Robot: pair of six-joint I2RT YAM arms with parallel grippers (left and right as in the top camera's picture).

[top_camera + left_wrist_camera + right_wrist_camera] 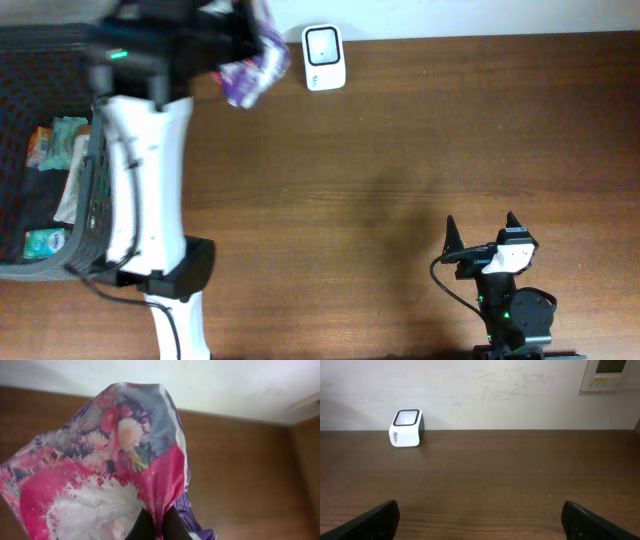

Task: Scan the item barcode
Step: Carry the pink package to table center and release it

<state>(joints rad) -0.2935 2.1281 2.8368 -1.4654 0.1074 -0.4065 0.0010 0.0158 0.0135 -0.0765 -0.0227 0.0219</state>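
The item is a soft plastic packet (252, 70) printed with pink and white flowers and purple stripes. My left gripper (157, 527) is shut on the packet's (125, 460) lower edge, and it hangs in the air over the back of the table, just left of the scanner. No barcode shows on the side I see. The scanner (323, 58) is a small white box with a dark window, standing at the table's back edge; it also shows at the far left in the right wrist view (406, 427). My right gripper (481, 228) rests open and empty at the front right.
A black mesh basket (85, 235) stands at the left edge with several packets inside, among them a green one (55, 140). The left arm's white body (145, 180) rises beside the basket. A pale wall runs behind the brown wooden table (420, 140).
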